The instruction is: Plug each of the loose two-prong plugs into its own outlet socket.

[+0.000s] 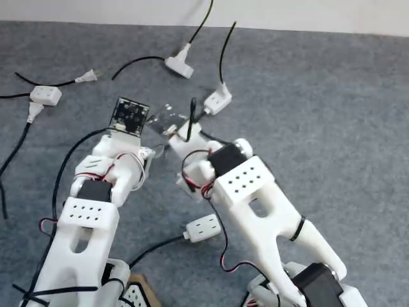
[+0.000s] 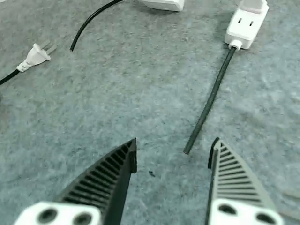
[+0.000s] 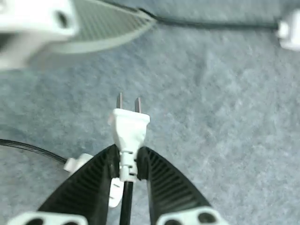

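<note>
My right gripper (image 3: 126, 152) is shut on the neck of a white two-prong plug (image 3: 129, 124), whose prongs point away over the grey carpet. In the high view it sits mid-table (image 1: 174, 131). My left gripper (image 2: 174, 141) is open just above the carpet with nothing between its fingers. Ahead of it lies a white outlet socket (image 2: 246, 21) with a plug in its far end and a short black cord (image 2: 208, 101) ending near the fingertips. A loose white plug (image 2: 34, 56) lies farther off to one side. Another outlet socket (image 1: 203, 228) lies between the arms.
At the far left a white socket (image 1: 46, 94) has a plug (image 1: 33, 112) in it. A white plug block (image 1: 179, 66) on a black cord lies at the back. Black cords trail over the carpet at the left and back. Open carpet spreads to the right.
</note>
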You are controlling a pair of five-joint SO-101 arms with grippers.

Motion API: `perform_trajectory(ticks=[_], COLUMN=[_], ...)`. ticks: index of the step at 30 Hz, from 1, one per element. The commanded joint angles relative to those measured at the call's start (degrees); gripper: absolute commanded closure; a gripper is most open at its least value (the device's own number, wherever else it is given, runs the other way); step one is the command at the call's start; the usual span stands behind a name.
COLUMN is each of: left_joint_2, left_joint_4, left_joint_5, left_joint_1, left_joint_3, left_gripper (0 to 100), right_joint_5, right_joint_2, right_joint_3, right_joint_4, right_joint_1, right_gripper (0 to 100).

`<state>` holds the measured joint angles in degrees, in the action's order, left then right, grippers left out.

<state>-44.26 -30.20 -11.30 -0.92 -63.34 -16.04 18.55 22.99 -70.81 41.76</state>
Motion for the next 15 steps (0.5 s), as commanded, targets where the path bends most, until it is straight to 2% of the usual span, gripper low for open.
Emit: perform_trajectory(ticks=[1, 9, 15], left_joint_2=[-0.40, -0.31, -0.31], left_joint_4=[0.53, 0.00, -3.08], left_joint_5=[0.26, 0.35, 2.11], left_joint_1=[-1.01, -3.65, -7.43], left_joint_3=[2.24, 0.57, 0.66], left_gripper=[74, 74, 74], right_joint_5=[0.09, -5.54, -6.86], right_joint_2=[4.18, 10.77, 10.77], right_joint_3=[-1.19, -1.19, -1.54], right_joint_4=[1.36, -0.04, -1.45], right_joint_1=[3.65, 4.18, 8.31], right_gripper=[99.0, 99.1, 99.1])
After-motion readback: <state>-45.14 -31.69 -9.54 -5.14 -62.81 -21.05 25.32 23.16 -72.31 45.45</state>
